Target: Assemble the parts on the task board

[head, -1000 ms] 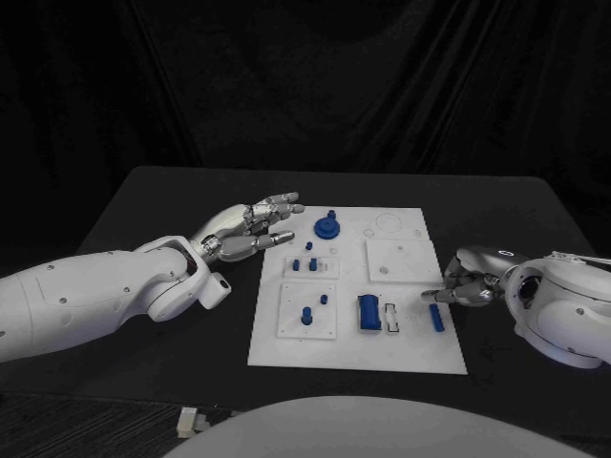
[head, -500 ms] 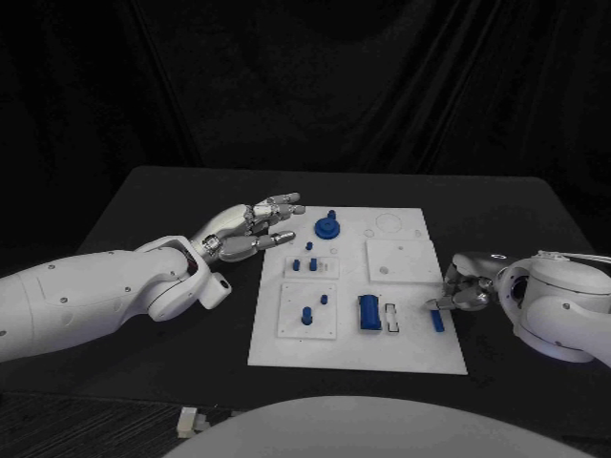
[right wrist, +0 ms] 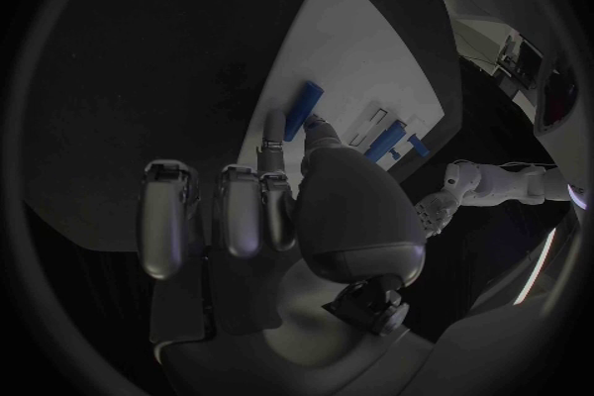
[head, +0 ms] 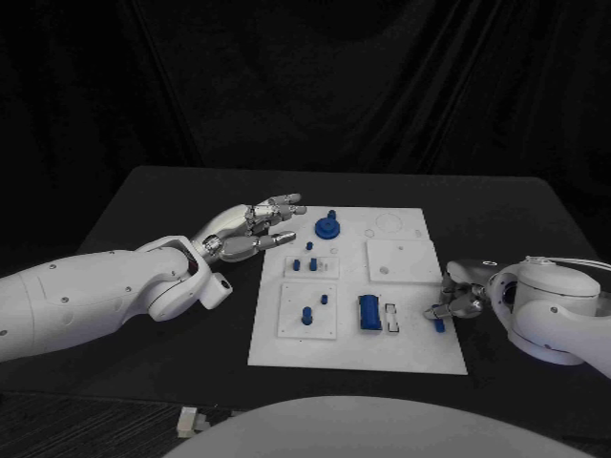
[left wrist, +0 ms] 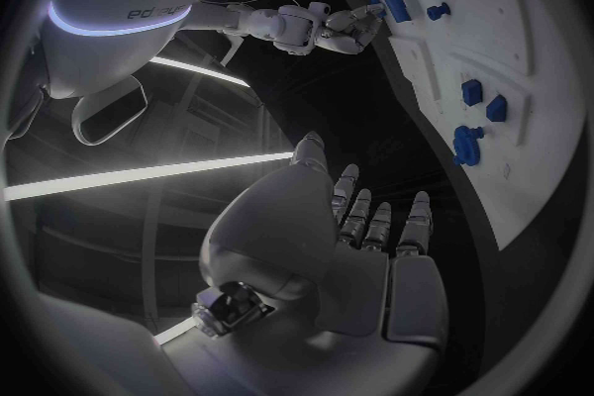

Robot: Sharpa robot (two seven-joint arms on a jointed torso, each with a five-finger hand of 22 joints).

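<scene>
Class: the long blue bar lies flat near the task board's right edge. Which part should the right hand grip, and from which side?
Probably across its long sides near the middle, coming from above at the board's right edge. The blue bar lies flat and narrow on the task board, long faces exposed, and the right hand is already beside it.

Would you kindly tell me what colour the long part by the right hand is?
Blue; the long part shows best in the right wrist view, by the right hand.

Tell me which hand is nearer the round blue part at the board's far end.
Left. The left hand lies just beside the round blue part; the right hand is at the task board's near right edge.
</scene>
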